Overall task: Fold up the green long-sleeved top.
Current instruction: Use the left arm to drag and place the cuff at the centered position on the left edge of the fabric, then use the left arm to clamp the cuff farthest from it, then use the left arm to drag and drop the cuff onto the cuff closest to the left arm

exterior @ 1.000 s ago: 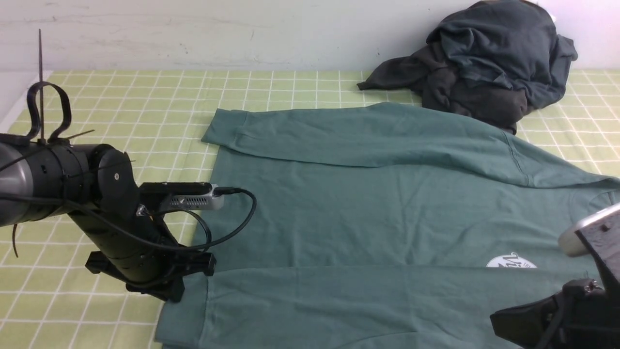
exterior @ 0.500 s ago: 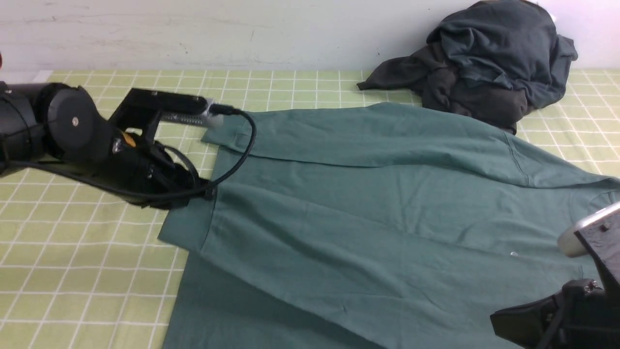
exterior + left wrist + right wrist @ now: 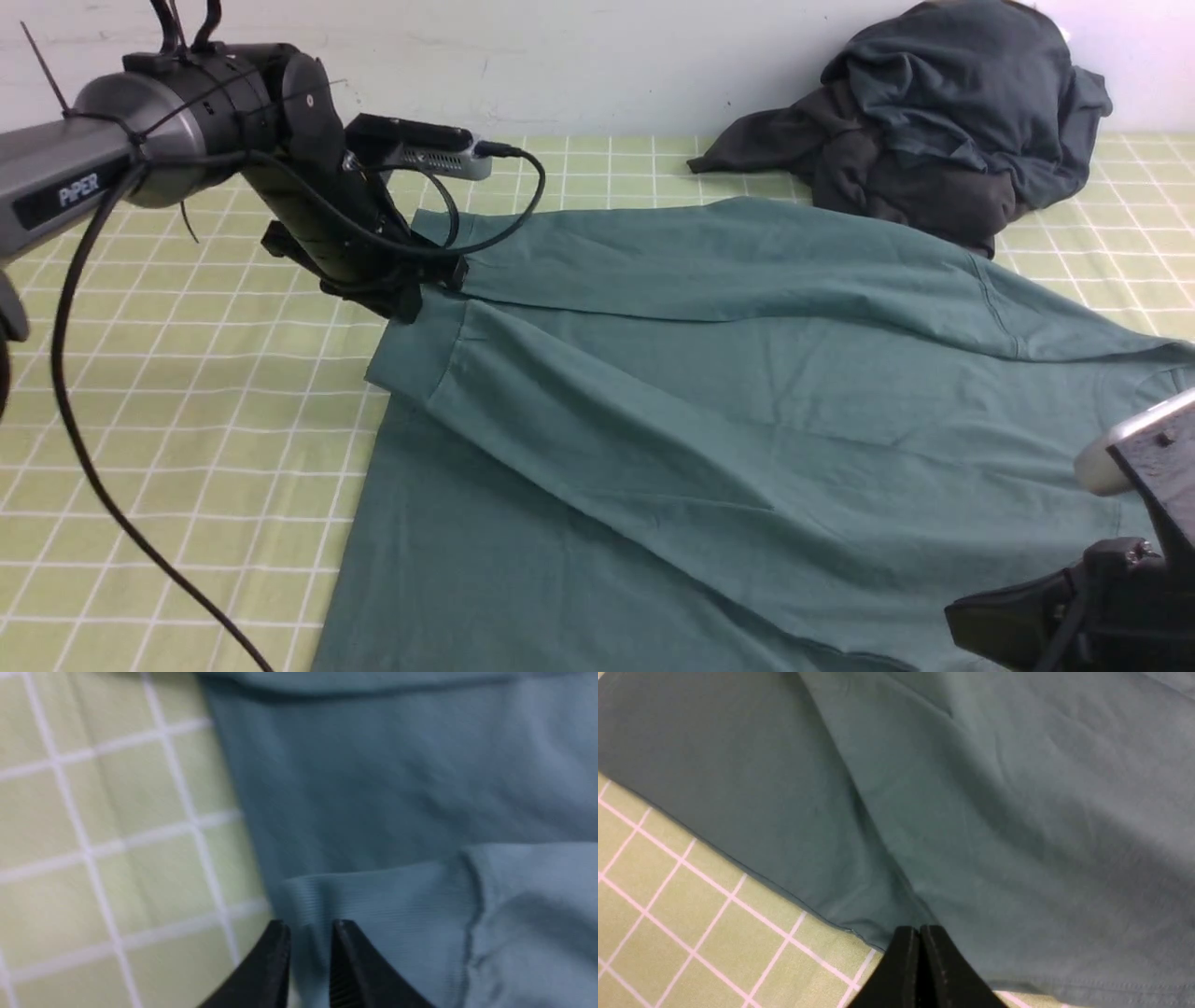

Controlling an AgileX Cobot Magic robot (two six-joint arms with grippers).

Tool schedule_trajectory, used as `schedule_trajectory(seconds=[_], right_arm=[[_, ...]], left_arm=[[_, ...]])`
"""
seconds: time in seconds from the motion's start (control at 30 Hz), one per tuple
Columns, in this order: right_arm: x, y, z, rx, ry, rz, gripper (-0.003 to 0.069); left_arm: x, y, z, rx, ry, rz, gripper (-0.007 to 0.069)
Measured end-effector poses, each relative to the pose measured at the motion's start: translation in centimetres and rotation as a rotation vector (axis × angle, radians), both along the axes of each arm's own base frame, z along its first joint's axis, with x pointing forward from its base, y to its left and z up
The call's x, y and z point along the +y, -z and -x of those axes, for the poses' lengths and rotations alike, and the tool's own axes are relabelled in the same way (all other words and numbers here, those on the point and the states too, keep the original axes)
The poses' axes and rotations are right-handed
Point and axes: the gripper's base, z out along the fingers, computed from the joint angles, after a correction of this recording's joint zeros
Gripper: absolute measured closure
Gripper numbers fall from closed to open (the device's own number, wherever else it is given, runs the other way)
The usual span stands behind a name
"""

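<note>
The green long-sleeved top (image 3: 709,392) lies spread on the checked cloth. Its far sleeve is folded across the upper body. My left gripper (image 3: 420,291) is starting to open on the near sleeve's ribbed cuff (image 3: 411,355), so that sleeve runs diagonally over the body. In the left wrist view the jaws (image 3: 310,926) stand slightly apart with the cuff (image 3: 373,896) between them. My right gripper (image 3: 962,621) is at the front right edge. In the right wrist view its jaws (image 3: 920,929) are pressed together, with nothing seen between them, just above the top's edge (image 3: 840,924). The chest print is hidden.
A dark charcoal-navy heap of clothing (image 3: 943,112) sits at the back right against the wall, touching the top's shoulder. The yellow-green checked cloth (image 3: 187,392) shows bare to the left of the top. The left arm's cable (image 3: 84,448) hangs over that side.
My left gripper has carried the near sleeve's cuff from the front left up and toward the back. The sleeve swung over the body and covered the white print. The right arm has not moved.
</note>
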Motion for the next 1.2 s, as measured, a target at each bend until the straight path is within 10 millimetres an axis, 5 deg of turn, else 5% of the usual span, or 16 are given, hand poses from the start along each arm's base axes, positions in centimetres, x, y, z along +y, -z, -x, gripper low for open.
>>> schedule_trajectory(seconds=[0.23,0.47,0.57,0.77,0.83,0.93,1.07,1.2], right_arm=[[0.0,0.0,0.0,-0.002,0.000,0.001,0.0671],[0.0,0.0,-0.1,-0.027,-0.022,0.023,0.0671],[-0.1,0.0,-0.1,-0.049,-0.049,0.044,0.0671],[-0.1,0.0,-0.1,-0.061,-0.067,0.057,0.0671],[-0.1,0.0,-0.1,-0.061,-0.068,0.057,0.0671],[-0.1,0.0,-0.1,-0.062,-0.068,0.058,0.0671],[-0.1,-0.3,0.0,-0.074,-0.069,0.055,0.0671],[-0.3,-0.9,0.5,-0.119,-0.077,0.060,0.0671]], left_arm=[[2.8,1.7,-5.3,-0.087,-0.166,0.055,0.0295],[2.6,5.8,-8.2,-0.216,-0.199,0.087,0.0270],[2.5,6.7,-8.6,-0.237,-0.209,0.117,0.0317],[2.4,6.5,-8.4,-0.218,-0.205,0.124,0.0541],[2.1,4.7,-7.6,-0.177,-0.175,0.117,0.0608],[1.9,2.5,-6.8,-0.153,-0.141,0.109,0.0614],[1.1,-3.7,-2.9,-0.017,-0.036,0.087,0.0615],[0.7,-6.6,-0.4,0.034,0.034,0.065,0.0615]])
